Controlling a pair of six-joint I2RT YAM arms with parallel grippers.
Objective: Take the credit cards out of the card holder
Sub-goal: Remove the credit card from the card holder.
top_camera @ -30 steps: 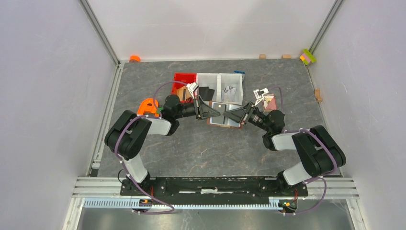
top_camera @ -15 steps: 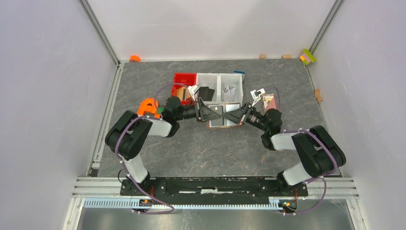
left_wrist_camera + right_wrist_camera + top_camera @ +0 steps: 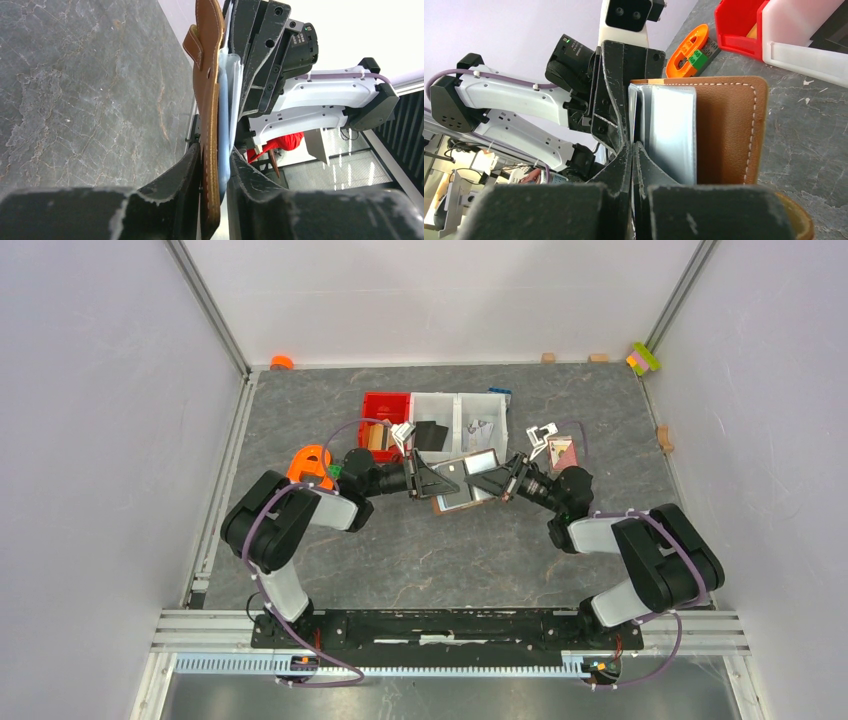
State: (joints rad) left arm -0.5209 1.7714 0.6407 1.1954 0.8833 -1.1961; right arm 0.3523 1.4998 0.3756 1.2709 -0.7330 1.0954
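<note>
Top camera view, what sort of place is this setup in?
Probably a lab robot workcell: plain pale walls box in a grey stone-look tabletop, a left arm and right arm are bolted to a metal rail at its near edge, and small sorting bins sit at the back.

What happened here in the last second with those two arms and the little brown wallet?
The right pincer snapped shut at the pale lining of the card holder; whether it grips a card is hidden. The card holder swung askew between the arms. The left pincer still clamps its edge. The red bin and picture card stayed put.
</note>
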